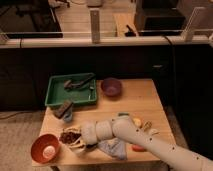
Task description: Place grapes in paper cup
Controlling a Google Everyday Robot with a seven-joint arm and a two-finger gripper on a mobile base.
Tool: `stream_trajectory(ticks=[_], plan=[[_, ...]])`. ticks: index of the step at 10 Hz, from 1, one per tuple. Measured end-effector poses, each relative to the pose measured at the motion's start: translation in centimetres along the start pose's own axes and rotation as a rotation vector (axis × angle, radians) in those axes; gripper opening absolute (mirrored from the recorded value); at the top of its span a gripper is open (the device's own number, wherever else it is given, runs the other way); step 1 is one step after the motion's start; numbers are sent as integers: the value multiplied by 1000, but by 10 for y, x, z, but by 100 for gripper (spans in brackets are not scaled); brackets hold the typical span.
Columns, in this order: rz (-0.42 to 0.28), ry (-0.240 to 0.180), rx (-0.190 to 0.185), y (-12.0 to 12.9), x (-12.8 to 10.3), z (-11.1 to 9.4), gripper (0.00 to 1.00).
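The grapes [70, 136], a dark red-purple bunch, are in my gripper's fingers above the white paper cup [76, 145] near the table's front left. My gripper [82, 138] is right at the bunch and the cup, coming in from the right at the end of my white arm [130, 134]. The arm hides the right side of the cup and part of the bunch.
An orange bowl [42, 149] with a white ball stands left of the cup. A green tray [72, 91] and a purple bowl [111, 87] are at the back. A blue cloth [113, 148], an orange item [138, 148] and yellow bits [138, 121] lie under and right of the arm.
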Motion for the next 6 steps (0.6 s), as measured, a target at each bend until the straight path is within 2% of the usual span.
stream_trajectory(ticks=[5,6], plan=[[32,-23,-6,3,6,3,69],[35,-31,-6,3,7,3,76]])
